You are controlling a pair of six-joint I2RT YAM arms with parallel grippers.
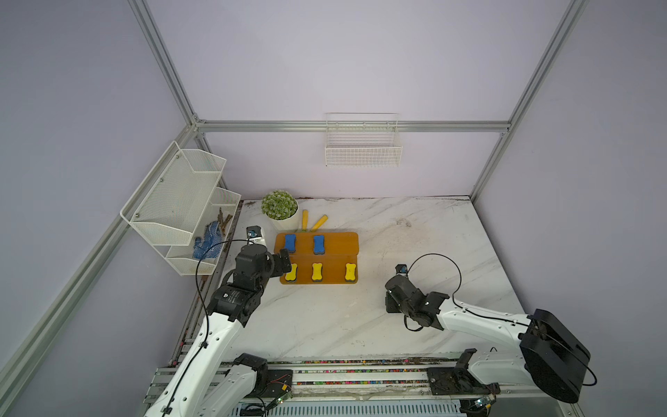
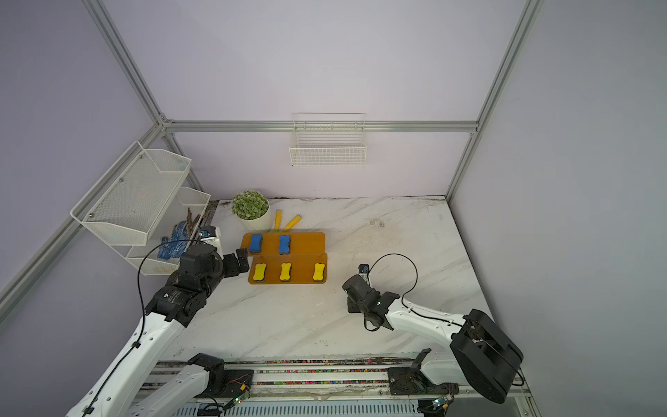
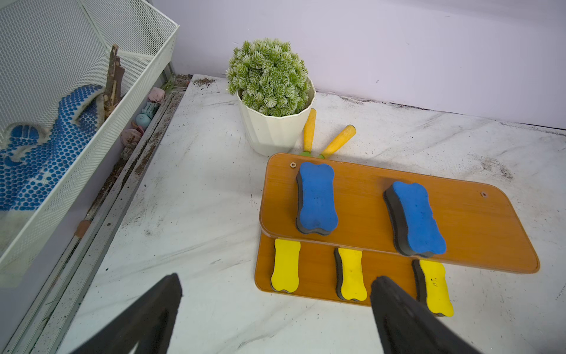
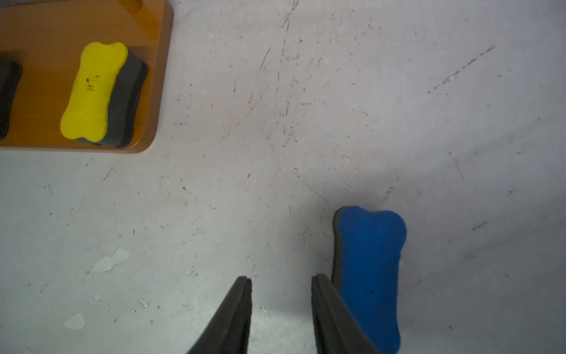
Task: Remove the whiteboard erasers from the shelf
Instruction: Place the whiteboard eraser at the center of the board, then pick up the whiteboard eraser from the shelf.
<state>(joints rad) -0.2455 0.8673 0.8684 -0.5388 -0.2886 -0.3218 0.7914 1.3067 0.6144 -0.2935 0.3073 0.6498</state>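
Only the right wrist view shows the third blue eraser (image 4: 369, 275). It lies on the counter (image 4: 306, 107), off the shelf (image 4: 39, 30), and in both top views the right arm covers that spot. The eraser lies blue top up, with its dark base showing along one edge. Its long axis runs nearly parallel to the fingers of the right gripper (image 4: 281, 277). It sits outside the jaws, just beside the outer face of one finger (whether it touches I cannot tell). The jaws stand narrowly apart with only bare counter between them.

The top views give the layout of the rest. Two blue erasers (image 1: 290, 243) (image 1: 318, 244) sit on the upper tier of the shelf (image 1: 339, 242), toward its left end. Three yellow erasers (image 1: 291, 272) (image 1: 317, 271) (image 1: 350, 272) are spaced along the lower tier. All five point front to back, long axes parallel and aimed at the rear wall.

In the left wrist view the rear ends of the yellow erasers (image 3: 286, 265) (image 3: 352, 274) (image 3: 433, 286) are hidden by the upper tier's edge. The left gripper (image 3: 277, 277) has its jaws spread wide and holds nothing. In a top view it (image 2: 242, 261) stands at the shelf's left end, near the leftmost yellow eraser.

Behind the shelf stand a potted plant (image 3: 269, 76) and two yellow tool handles (image 3: 338, 141).
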